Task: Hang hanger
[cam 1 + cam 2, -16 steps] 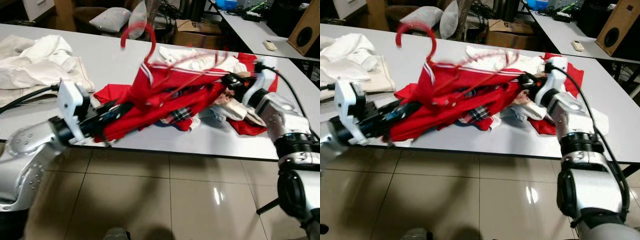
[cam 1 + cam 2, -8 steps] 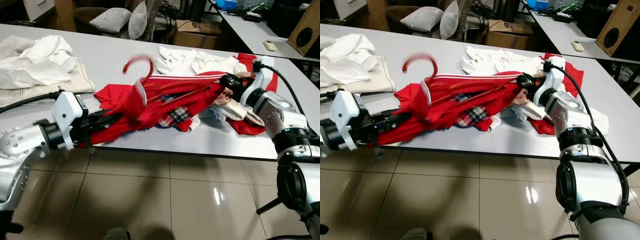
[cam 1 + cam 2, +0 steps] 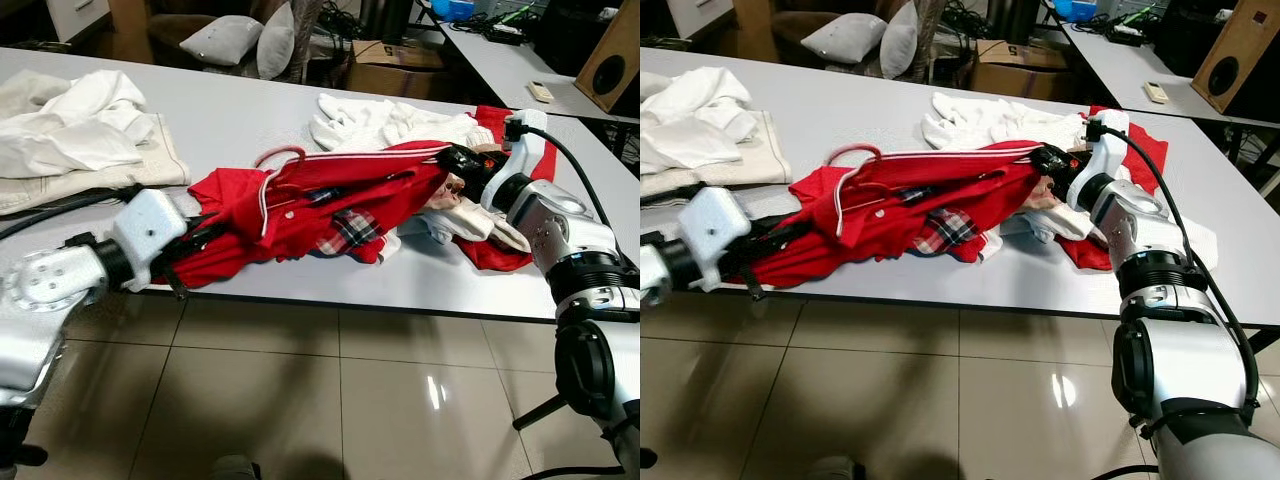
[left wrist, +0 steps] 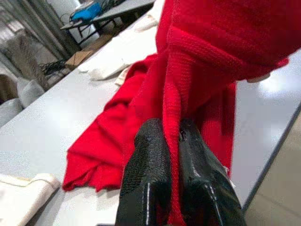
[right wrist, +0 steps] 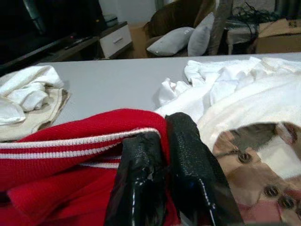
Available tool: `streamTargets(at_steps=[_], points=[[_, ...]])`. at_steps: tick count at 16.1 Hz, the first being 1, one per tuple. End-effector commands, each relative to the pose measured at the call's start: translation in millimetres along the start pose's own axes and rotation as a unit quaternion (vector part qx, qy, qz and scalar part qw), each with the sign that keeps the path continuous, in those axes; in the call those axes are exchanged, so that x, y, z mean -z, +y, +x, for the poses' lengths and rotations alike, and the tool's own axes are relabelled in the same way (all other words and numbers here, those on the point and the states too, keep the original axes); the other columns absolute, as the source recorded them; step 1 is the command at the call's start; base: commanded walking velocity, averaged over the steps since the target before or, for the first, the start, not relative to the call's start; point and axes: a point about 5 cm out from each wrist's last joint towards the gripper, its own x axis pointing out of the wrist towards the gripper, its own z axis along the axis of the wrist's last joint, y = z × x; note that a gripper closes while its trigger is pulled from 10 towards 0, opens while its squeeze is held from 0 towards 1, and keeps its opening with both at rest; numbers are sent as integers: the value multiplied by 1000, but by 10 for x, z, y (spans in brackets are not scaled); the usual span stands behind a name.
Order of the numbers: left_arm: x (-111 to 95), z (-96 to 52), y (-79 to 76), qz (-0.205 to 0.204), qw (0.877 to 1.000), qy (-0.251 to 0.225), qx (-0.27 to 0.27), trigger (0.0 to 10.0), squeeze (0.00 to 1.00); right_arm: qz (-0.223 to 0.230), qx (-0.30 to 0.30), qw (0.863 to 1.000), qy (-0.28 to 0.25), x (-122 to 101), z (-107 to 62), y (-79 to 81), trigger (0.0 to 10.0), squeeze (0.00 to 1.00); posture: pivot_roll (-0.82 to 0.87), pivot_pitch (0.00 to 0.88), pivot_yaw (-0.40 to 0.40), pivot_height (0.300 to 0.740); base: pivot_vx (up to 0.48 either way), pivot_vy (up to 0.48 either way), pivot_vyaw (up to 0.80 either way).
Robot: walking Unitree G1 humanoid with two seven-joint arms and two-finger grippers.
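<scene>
Red knit sweater lies stretched across the near edge of the grey bench, a red hanger hook poking from its collar. I see my left claw pinching its left end, my right claw pinching its striped right end. White clothes lie far left.

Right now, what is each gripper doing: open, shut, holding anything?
Left gripper: shut on a fold of the red sweater at the table's near edge.
Right gripper: shut on the sweater's striped edge, beside the white clothes.
</scene>
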Motion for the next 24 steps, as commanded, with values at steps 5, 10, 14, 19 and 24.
streamTargets(at_steps=[5, 10, 14, 19, 24], points=[[-237, 450, 13, -35, 998, -42, -25, 0, 0, -31, -49, 997, -52, -331, -37, 107, 0, 0, 129, 0, -101, 740, 0, 0, 0], [-482, 613, -42, -32, 993, -107, 23, 0, 0, -72, -128, 988, -49, -318, 13, 526, 0, 0, 117, 0, -87, 740, 0, 0, 0], [-409, 632, -63, -1, 995, -80, 59, 0, 0, -82, -140, 984, -69, -429, -15, 663, 0, 0, 119, 0, -86, 740, 0, 0, 0], [-518, 555, 171, -41, 991, -128, 14, 0, 0, -156, -168, 973, 23, 63, -150, 714, 10000, 0, 121, 0, -81, 740, 0, 0, 0], [-588, 527, 133, -51, 984, -163, 59, 0, 0, -193, -264, 945, -30, -131, -436, 806, 10000, 1000, 117, 0, -74, 740, 0, 0, 0]])
